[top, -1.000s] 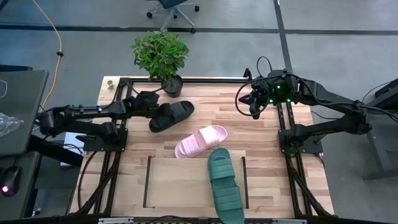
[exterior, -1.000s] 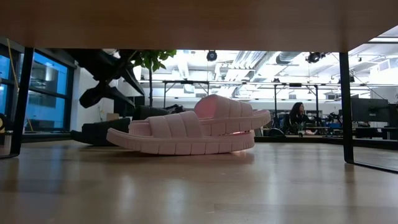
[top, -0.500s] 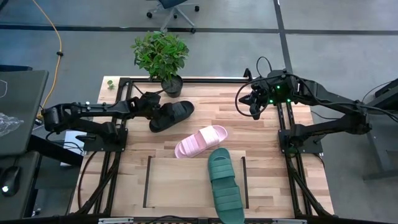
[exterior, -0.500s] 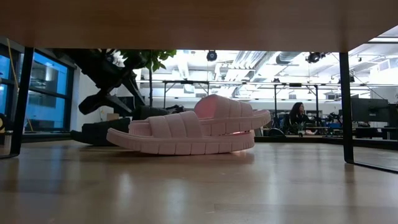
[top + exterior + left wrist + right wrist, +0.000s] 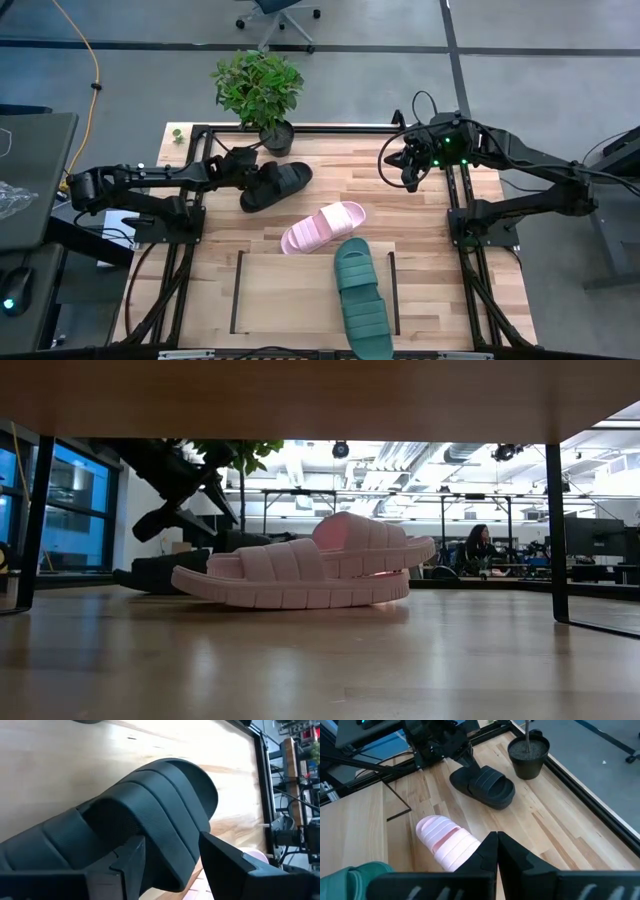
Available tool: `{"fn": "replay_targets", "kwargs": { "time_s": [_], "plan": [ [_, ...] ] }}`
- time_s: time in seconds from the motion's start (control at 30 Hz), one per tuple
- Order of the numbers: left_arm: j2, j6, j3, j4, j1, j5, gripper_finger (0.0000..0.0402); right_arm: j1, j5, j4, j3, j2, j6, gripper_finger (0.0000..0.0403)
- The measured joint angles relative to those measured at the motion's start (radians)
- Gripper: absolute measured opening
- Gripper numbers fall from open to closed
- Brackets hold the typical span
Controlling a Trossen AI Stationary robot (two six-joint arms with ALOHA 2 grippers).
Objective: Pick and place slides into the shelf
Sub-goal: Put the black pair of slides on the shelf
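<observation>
The black slide (image 5: pixel 277 185) lies sole-down at the table's far left, toe toward the table's right. My left gripper (image 5: pixel 251 174) reaches it from the table's left. It is open, with one finger on either side of the slide's ribbed strap (image 5: pixel 165 815). Two pale pink slides lie stacked mid-table, just beyond the shelf (image 5: pixel 290 290). The teal-green slide (image 5: pixel 362 295) lies on the shelf's right part, its heel past the near edge. My right gripper (image 5: pixel 409 176) hangs shut over the table's far right (image 5: pixel 496 837). My left gripper straddles the black slide's strap (image 5: pixel 172 870) at its side, coming slanting down from the table's left. I cannot tell whether its fingers (image 5: pixel 131 862) touch the strap. The slide lies flat on the table.
A potted plant (image 5: pixel 274 135) stands at the far edge, right behind the black slide. Black frame rails (image 5: pixel 455 215) run along both table sides. Thin black rails (image 5: pixel 238 292) bound the shelf, whose left and middle parts show bare wood. In the low view a person sits far off in the room.
My left gripper has edged toward the table's right, closer onto the black slide, then held almost still. None of the slides has moved.
</observation>
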Motion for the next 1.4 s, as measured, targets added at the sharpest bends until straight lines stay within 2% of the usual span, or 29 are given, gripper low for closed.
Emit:
{"fn": "replay_targets", "kwargs": {
  "time_s": [0.2, 0.67, 1.13, 1.4],
  "plan": [
    [0.001, -0.003, 0.0, 0.0, 0.0, 0.0, 0.0161, 0.0, 0.0, 0.0, 0.0, 0.0, -0.003, 0.0],
    [0.053, -0.025, 0.0, 0.061, -0.001, 0.011, 0.0074, 0.0, 0.0, -0.018, 0.0, 0.0, -0.008, 0.0],
    [0.052, -0.023, 0.0, 0.063, -0.001, 0.013, 0.0008, 0.0, 0.002, -0.025, 0.0, 0.0, -0.015, 0.0],
    [0.05, 0.002, 0.0, 0.063, 0.0, 0.056, 0.0018, 0.0, 0.002, -0.031, 0.0, 0.0, -0.015, 0.0]
  ]
}}
